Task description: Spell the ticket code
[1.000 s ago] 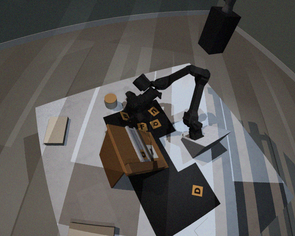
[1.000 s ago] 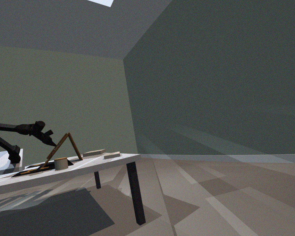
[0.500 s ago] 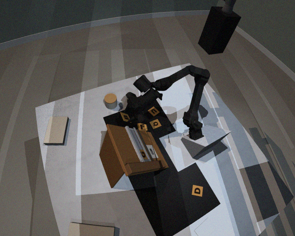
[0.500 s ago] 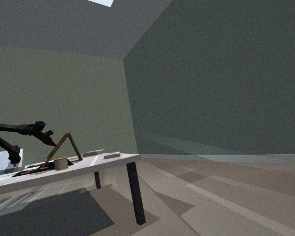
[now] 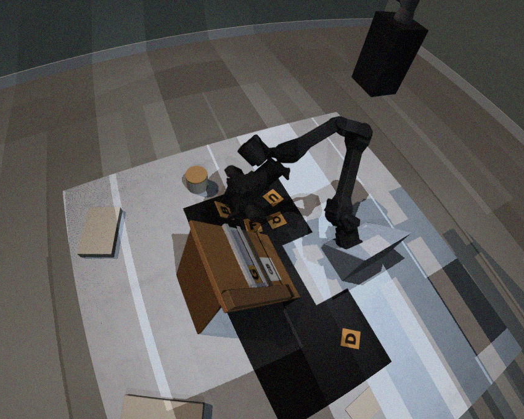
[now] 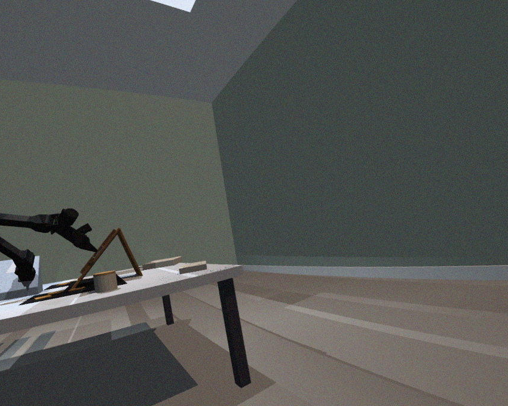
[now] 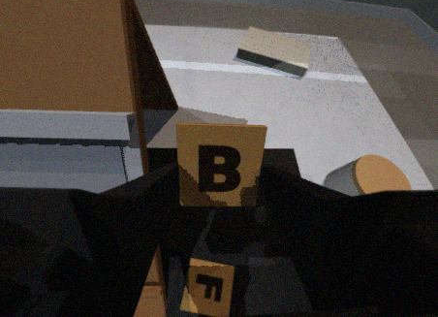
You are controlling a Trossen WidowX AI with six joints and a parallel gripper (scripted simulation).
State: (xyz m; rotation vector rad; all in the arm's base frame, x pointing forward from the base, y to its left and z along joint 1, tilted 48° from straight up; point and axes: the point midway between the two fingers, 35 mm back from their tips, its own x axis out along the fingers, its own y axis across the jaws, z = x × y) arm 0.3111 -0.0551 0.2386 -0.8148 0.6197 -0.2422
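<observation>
My gripper (image 5: 226,208) (image 6: 92,248) (image 7: 220,169) is shut on the orange B tile (image 5: 222,209) (image 7: 220,164) and holds it just off the far, upper end of the brown tilted board (image 5: 214,257) (image 6: 114,242) (image 7: 63,50). The grey letter rail (image 5: 245,252) (image 7: 63,125) runs down the board, and one orange tile (image 5: 254,273) sits at its low end beside the white ticket (image 5: 270,268). The F tile (image 5: 253,225) (image 7: 208,288) lies at the rail's upper end, under my gripper. Tiles U (image 5: 272,196) and Q (image 5: 277,220) lie on a black mat (image 5: 293,225).
A D tile (image 5: 350,337) lies on the same black mat (image 5: 316,315) near the front. A tan-topped cylinder (image 5: 196,178) (image 6: 104,280) (image 7: 373,174) stands close beside my gripper. Flat tan blocks (image 5: 98,230) (image 7: 273,52) (image 5: 156,408) lie near the table edges.
</observation>
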